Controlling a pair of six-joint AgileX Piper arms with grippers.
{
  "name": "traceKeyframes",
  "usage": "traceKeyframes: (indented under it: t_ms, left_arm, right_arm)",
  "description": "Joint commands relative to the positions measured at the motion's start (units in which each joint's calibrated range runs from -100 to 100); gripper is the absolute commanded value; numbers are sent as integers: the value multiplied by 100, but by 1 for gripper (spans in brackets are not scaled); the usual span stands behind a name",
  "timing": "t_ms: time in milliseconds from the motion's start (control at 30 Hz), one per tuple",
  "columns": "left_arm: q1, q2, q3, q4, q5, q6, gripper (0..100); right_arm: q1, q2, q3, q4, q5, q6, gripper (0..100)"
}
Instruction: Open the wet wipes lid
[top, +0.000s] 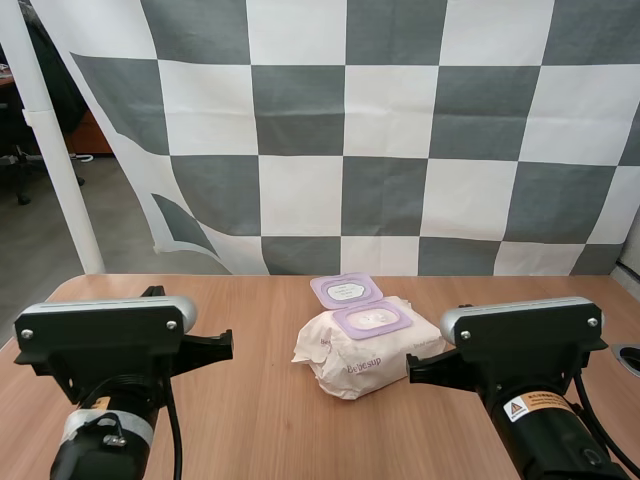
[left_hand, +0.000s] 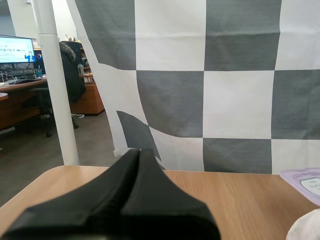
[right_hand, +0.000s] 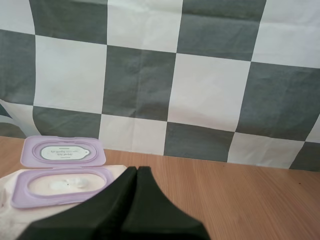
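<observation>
A white pack of wet wipes (top: 365, 345) lies on the wooden table (top: 250, 420) between my two arms. Its purple lid (top: 346, 290) is flipped back toward the far edge, and the purple-rimmed opening (top: 371, 320) on top is uncovered. The right wrist view has the same lid (right_hand: 62, 151) lying flat behind the opening (right_hand: 62, 186), with a tuft of wipe in it. My right gripper (right_hand: 137, 170) is shut, its fingers together as one dark wedge, just right of the pack. My left gripper (left_hand: 139, 151) is shut too, left of the pack, whose lid corner (left_hand: 305, 182) peeks in beside it.
A white pole (top: 50, 140) stands past the table's far left corner. The table's far edge (top: 240, 277) runs just behind the pack. Bare wood lies to the left and right of the pack.
</observation>
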Motion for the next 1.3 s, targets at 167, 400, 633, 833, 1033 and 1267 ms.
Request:
traceKeyframes:
  t_ms: [167, 400, 633, 833, 1033, 1267]
  left_arm:
    - [4, 70, 0, 89, 963, -8, 0]
    - [-25, 0, 0, 499, 1161, -385, 0]
    - [-491, 0, 0, 2633, 1613, -2207, 0]
    - [-495, 0, 0, 4005, 1902, -3587, 0]
    - [-487, 0, 0, 4533, 1846, -4035, 0]
    - [-431, 0, 0, 4633, 1846, -4129, 0]
  right_arm:
    - [-3, 0, 0, 207, 67, 3, 0]
    - [-93, 0, 0, 194, 126, -39, 0]
    - [-399, 0, 0, 24, 437, -39, 0]
    - [-415, 0, 0, 8, 1650, -39, 0]
    - [-415, 0, 0, 32, 2076, 43, 0]
    - [-415, 0, 0, 9, 2092, 394, 0]
